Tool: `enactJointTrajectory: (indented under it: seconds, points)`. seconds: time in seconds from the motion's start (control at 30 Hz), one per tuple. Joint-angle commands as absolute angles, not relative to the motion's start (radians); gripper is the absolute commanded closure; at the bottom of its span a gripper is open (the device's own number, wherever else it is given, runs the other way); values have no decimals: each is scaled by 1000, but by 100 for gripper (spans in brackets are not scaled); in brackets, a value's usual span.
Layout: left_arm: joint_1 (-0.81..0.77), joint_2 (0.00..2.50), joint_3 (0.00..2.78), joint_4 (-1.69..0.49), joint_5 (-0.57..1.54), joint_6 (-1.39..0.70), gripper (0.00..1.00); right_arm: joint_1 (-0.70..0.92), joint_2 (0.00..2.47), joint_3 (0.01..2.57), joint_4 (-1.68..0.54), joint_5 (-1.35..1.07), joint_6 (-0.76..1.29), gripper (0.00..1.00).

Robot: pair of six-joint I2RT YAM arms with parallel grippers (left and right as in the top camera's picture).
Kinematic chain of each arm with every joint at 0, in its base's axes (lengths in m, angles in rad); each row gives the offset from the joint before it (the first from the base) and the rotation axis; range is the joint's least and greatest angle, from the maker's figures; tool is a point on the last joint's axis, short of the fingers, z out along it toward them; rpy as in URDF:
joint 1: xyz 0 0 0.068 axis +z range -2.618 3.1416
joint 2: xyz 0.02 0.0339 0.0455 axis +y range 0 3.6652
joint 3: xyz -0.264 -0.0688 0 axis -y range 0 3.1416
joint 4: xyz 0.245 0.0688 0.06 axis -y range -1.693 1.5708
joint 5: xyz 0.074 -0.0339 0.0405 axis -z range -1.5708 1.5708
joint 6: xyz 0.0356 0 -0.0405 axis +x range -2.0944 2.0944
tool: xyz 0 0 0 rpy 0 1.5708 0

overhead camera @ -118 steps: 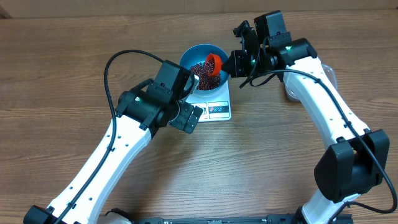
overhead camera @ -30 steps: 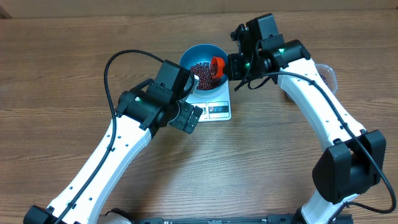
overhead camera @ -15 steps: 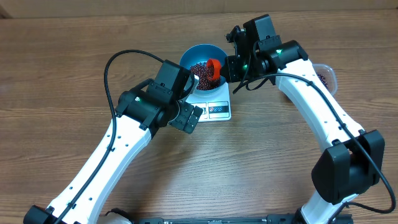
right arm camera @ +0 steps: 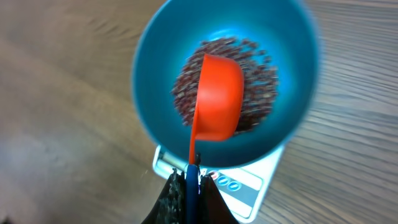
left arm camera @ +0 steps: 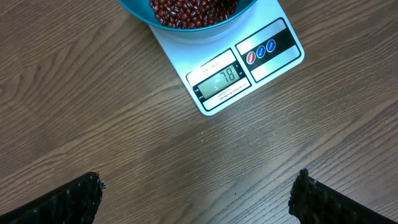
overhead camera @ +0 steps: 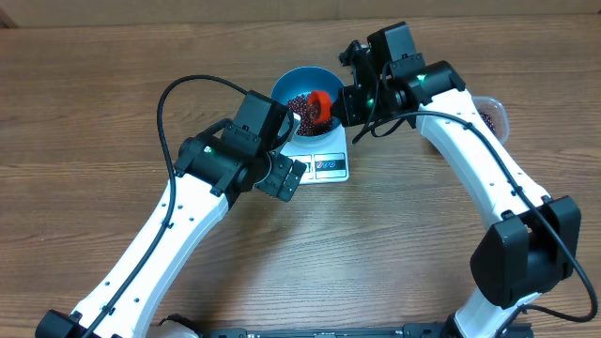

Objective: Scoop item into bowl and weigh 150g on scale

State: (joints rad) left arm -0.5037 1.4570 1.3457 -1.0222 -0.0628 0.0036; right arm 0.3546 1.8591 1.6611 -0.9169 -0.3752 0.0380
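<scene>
Two white robot arms are seen from above over a wooden table. Near the upper middle of the overhead frame a blue bowl is set on a small white scale, and a loose heap of small dark red-brown beans is held inside the bowl.

From the right side of that frame the right gripper is brought to the bowl's edge. In the right wrist view its jaws are seen pinched tight on the thin handle of an orange scoop at the bottom middle of the frame. The scoop's cup is placed over the beans, inside the bowl's rim, with its rounded outside turned toward the camera; whether it touches the beans cannot be told.

Toward the lower left of the scale in the overhead frame, the left gripper is held above the table with its jaws spread wide and nothing between them. In the left wrist view its two dark fingertips are seen in the lower corners, with bare wood between. The scale is shown in the upper part of that view, with its display window and button panel along the edge nearer the camera. The digits 78 are shown on the display.

At the far right of the overhead frame, part of a clear plastic tub is seen behind the right arm.
</scene>
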Motion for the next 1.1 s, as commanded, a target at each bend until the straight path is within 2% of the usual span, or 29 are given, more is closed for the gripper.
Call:
enactJointTrajectory:
  seconds: [0.0,0.23,0.3,0.43,0.53,0.7,0.8,0.9,1.0,1.07]
  points:
    - [-504,1445,1341,-1021,-51,19,0,363,1840,1697,-914,-437,-54,96]
    - [-504,1445,1341,-1021,-51,19,0,360,1840,1697,-892,-286,135,96]
    - [-504,1445,1341,-1021,-51,19,0,360,1840,1697,-893,-313,122,96]
    - [-504,1445,1341,-1021,-51,20,0,367,1840,1697,-908,-416,-28,96]
    - [-504,1445,1341,-1021,-51,19,0,367,1840,1697,-899,-377,-10,97]
    - [-504,1445,1341,-1021,-51,19,0,363,1840,1697,-876,-263,161,96]
    - [-504,1445,1341,-1021,-51,19,0,364,1840,1697,-878,-290,138,96]
    - [-504,1445,1341,-1021,-51,20,0,374,1840,1697,-894,-422,-45,96]
    - [-504,1445,1341,-1021,-51,20,0,377,1840,1697,-894,-385,-36,96]
    - [-504,1445,1341,-1021,-51,19,0,377,1840,1697,-884,-323,51,96]
